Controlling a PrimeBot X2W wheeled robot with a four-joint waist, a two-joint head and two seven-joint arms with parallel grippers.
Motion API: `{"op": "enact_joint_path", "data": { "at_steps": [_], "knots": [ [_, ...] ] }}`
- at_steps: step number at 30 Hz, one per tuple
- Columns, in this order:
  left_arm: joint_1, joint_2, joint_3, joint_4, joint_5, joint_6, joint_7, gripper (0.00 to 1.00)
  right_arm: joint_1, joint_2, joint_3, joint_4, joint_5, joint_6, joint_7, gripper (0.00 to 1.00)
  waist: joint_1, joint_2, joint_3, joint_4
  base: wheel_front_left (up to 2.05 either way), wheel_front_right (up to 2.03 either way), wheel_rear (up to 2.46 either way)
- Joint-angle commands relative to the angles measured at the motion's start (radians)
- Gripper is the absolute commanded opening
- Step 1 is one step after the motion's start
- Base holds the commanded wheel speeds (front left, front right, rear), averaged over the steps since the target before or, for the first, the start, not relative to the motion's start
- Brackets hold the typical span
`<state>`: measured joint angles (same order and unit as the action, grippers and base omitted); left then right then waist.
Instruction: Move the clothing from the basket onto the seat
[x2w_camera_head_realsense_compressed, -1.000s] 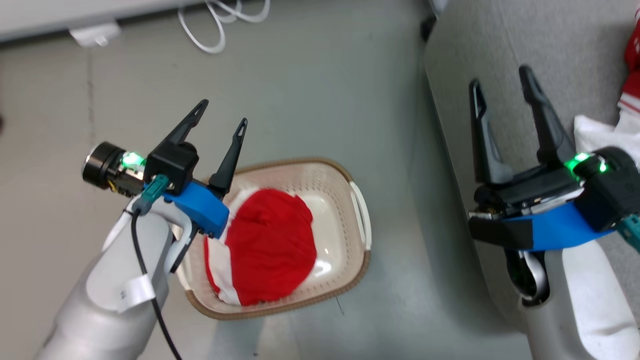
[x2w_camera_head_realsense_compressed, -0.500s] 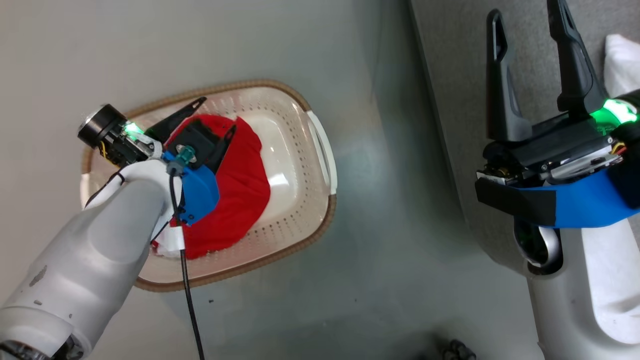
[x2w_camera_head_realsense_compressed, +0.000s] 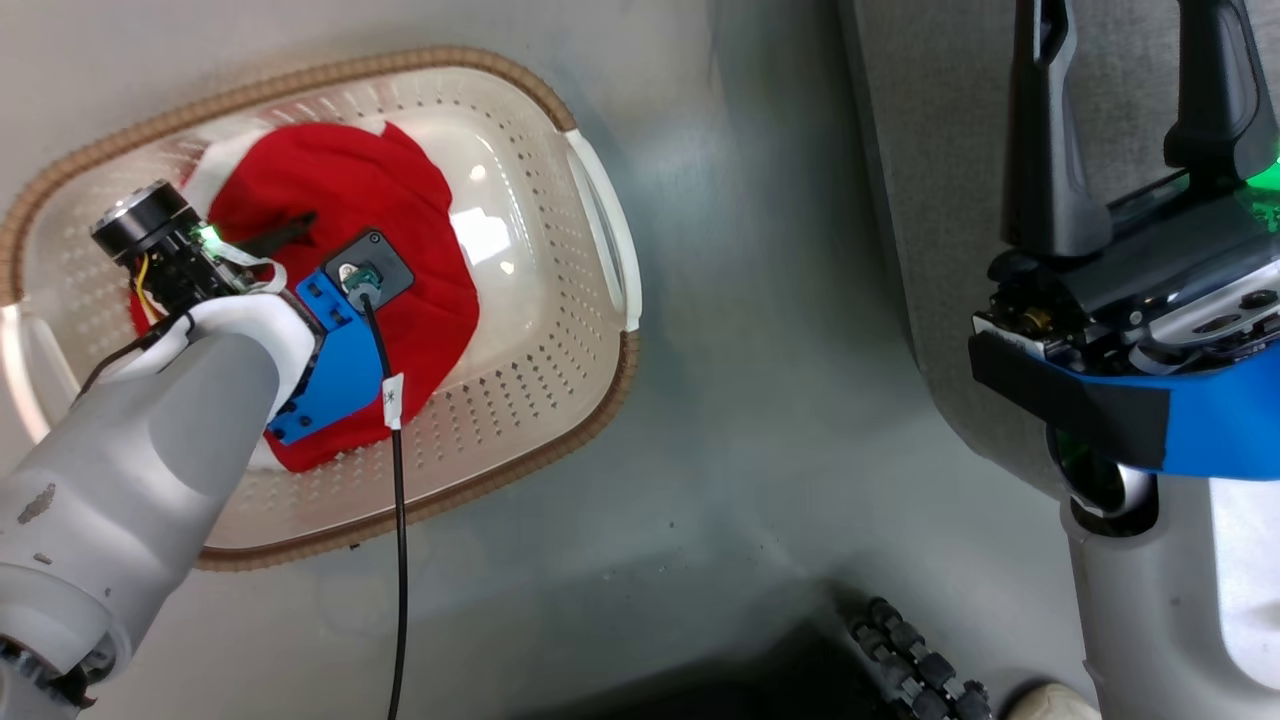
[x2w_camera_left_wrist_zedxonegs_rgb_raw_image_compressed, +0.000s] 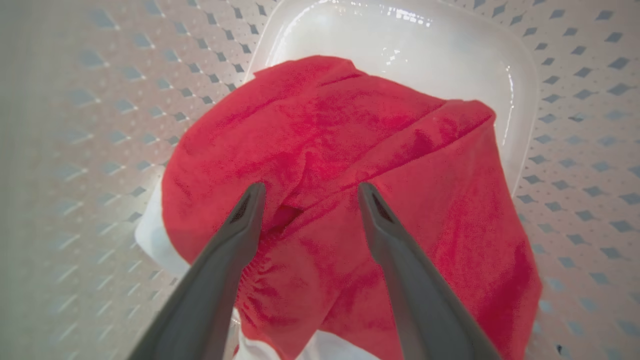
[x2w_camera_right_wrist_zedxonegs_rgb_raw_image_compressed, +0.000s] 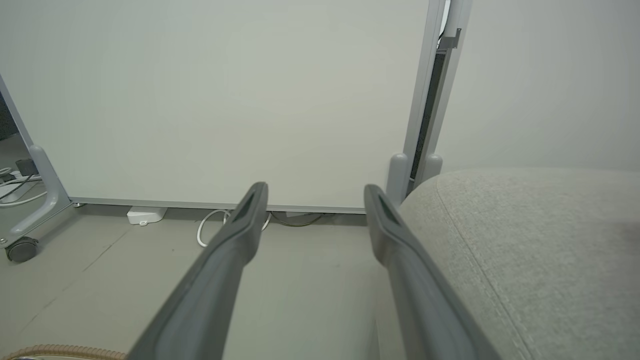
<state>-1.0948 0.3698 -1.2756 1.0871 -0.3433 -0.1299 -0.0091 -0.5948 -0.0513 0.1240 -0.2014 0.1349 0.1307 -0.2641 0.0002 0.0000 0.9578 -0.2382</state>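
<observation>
Pointing down into the basket (x2w_camera_head_realsense_compressed: 530, 340), my left gripper (x2w_camera_left_wrist_zedxonegs_rgb_raw_image_compressed: 310, 187) stands with its jaws spread wide and grips nothing. Left wrist view: my two dark fingers (x2w_camera_left_wrist_zedxonegs_rgb_raw_image_compressed: 222, 260) straddle a raised fold of the clothing (x2w_camera_left_wrist_zedxonegs_rgb_raw_image_compressed: 350, 125), with their tips still above the red fabric. The clothing is a crumpled red garment with white panels showing at its edges. It lies on the basket's base toward the end under my left forearm, and the glossy base shows beyond it, toward the white handle (x2w_camera_head_realsense_compressed: 600, 230).

Head view: the basket sits on the grey floor (x2w_camera_head_realsense_compressed: 760, 420) beside the seat (x2w_camera_head_realsense_compressed: 930, 150), with a strip of floor between them. A black cable (x2w_camera_head_realsense_compressed: 400, 540) hangs from my left wrist and crosses the basket's brown rim on the side nearest me.

My right gripper (x2w_camera_right_wrist_zedxonegs_rgb_raw_image_compressed: 315, 187) is likewise spread wide and holds nothing. In the head view it hovers over the edge of the seat that faces the basket. Right wrist view: its fingers point level across the floor toward a pale wall panel (x2w_camera_right_wrist_zedxonegs_rgb_raw_image_compressed: 225, 100), at whose foot lie a white cable (x2w_camera_right_wrist_zedxonegs_rgb_raw_image_compressed: 210, 227) and a small white box (x2w_camera_right_wrist_zedxonegs_rgb_raw_image_compressed: 145, 215). The grey woven seat rises at the lower right, its rounded corner just beside my right-hand finger.
</observation>
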Motion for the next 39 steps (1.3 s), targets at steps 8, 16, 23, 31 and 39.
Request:
{"op": "enact_joint_path", "data": {
  "at_steps": [8,16,23,31,39],
  "knots": [
    [-0.035,0.017,-0.007,0.028,0.106,-0.001,0.110,1.00,-0.038,0.002,0.011,-0.049,-0.006,0.000,-0.001,1.00,-0.0002,0.0000,0.101,-0.019,0.00,0.00,0.00],
    [-0.040,0.016,-0.008,0.048,0.111,-0.001,0.125,1.00,-0.032,0.002,0.012,-0.075,-0.010,0.000,-0.001,1.00,-0.0002,0.0000,0.140,-0.024,0.00,0.00,0.00],
    [-0.022,-0.002,-0.008,0.056,0.104,-0.001,0.149,0.00,-0.042,0.002,0.000,-0.084,-0.013,0.000,-0.001,1.00,-0.0002,0.0000,0.138,-0.024,0.00,0.00,0.00],
    [-0.013,-0.014,-0.007,0.034,0.086,-0.001,0.127,0.00,-0.038,0.002,-0.007,-0.071,-0.016,0.000,-0.001,1.00,-0.0002,0.0000,0.113,-0.016,0.00,0.00,0.00],
    [0.004,-0.054,-0.007,0.009,0.030,-0.001,0.043,0.00,-0.023,0.002,-0.025,-0.047,-0.039,0.000,-0.001,1.00,-0.0002,0.0000,0.032,0.026,0.00,0.00,0.00]
  ]
}}
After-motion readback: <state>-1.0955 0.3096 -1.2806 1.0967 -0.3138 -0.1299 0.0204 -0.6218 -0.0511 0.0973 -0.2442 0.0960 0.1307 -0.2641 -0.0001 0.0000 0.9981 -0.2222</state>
